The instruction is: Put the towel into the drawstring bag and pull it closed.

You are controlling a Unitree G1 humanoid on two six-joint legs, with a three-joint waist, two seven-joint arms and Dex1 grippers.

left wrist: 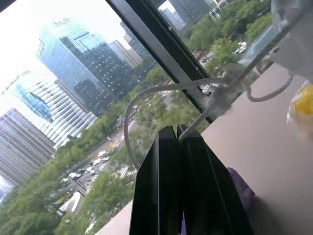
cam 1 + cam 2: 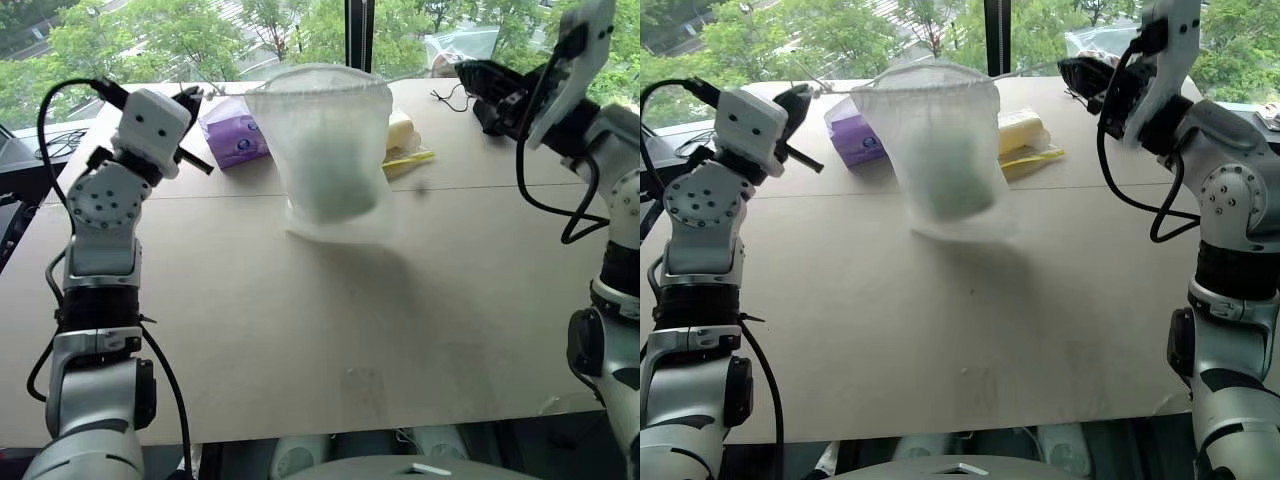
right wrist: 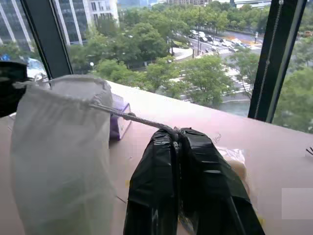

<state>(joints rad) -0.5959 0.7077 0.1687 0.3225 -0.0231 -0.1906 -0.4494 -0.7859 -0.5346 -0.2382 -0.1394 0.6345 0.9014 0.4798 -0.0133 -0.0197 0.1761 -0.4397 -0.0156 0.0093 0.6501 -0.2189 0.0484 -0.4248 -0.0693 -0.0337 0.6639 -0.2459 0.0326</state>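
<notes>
Setting: tan tabletop (image 2: 300, 340) set against tall windows, with trees and city buildings outside.
Drawstring bag: white drawstring bag (image 2: 330, 150) hangs in the air above the far middle of the table, strung between the two grippers by its cords; its mouth is gathered along the top and its lower edge sags toward the surface.
Towel: pale green towel (image 2: 335, 175) shows through the thin fabric as a soft bulk in the bag's lower half.
Left gripper: left gripper (image 1: 178, 134) is raised at the far left, fingers pressed together, pinching the white cord (image 1: 146, 95), which loops out and runs on toward the bag's mouth.
Right gripper: right gripper (image 3: 174, 134) is raised at the far right, black fingers clamped together on the other cord (image 3: 129, 117), which runs taut to the bag's gathered top.
Purple packet: purple packet (image 2: 233, 135) lies on the table just left of the bag, behind it.
Yellow items: yellow items in clear plastic (image 2: 402, 145) lie just right of the bag, toward the far edge.
Black pouch: dark object (image 2: 490, 115) with a thin cord sits at the far right, partly hidden by the right arm.
</notes>
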